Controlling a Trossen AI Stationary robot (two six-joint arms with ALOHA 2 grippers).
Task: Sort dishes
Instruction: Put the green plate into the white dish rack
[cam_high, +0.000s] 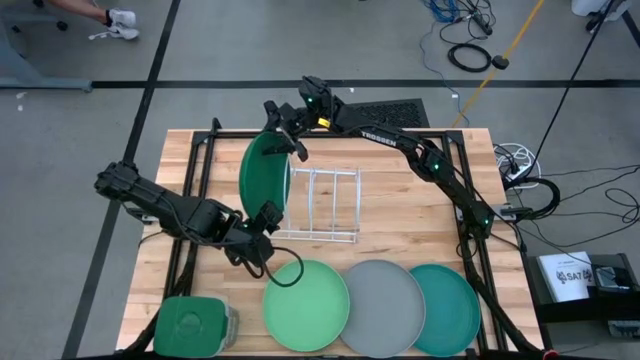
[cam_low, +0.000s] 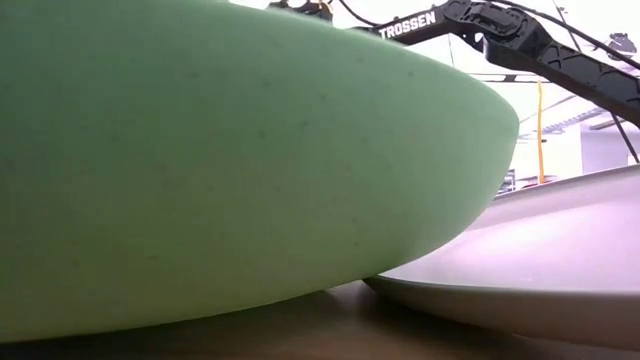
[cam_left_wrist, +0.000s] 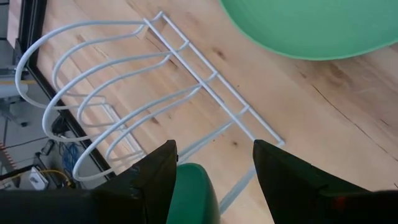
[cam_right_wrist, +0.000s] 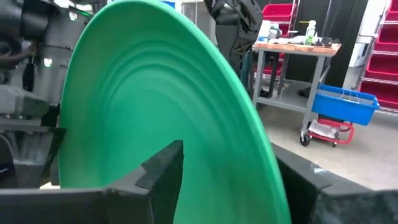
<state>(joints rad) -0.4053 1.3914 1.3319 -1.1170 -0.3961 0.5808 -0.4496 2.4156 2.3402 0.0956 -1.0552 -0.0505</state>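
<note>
The dark green plate (cam_high: 263, 172) stands on edge, tilted, at the left end of the white wire rack (cam_high: 322, 205). My right gripper (cam_high: 288, 138) is open around its far upper rim. My left gripper (cam_high: 265, 222) is open at the plate's near lower rim (cam_left_wrist: 194, 194), one finger on each side. The mint plate (cam_high: 306, 305), grey plate (cam_high: 383, 307) and teal plate (cam_high: 446, 308) lie flat in a row along the near edge, overlapping. In the low view the mint plate (cam_low: 200, 150) fills the picture, with the grey plate (cam_low: 520, 270) beside it. My right gripper is open around the dark green plate at its far upper rim (cam_right_wrist: 261, 143), one finger (cam_right_wrist: 163, 167) at the hollow face and the other (cam_right_wrist: 305, 190) behind the plate. It comes in about level from the table's right side. The plate is on edge and tilted; whether its lower rim rests on the table I cannot tell. My left gripper's fingers (cam_left_wrist: 155, 180) stand on either side of the near lower rim; whether they touch it I cannot tell.
A green square container (cam_high: 195, 328) sits at the table's near left corner. The rack's wire loops (cam_left_wrist: 106, 93) stand to the right of the plate. Bare wood lies between the rack and the row of plates. Cables lie past the right edge.
</note>
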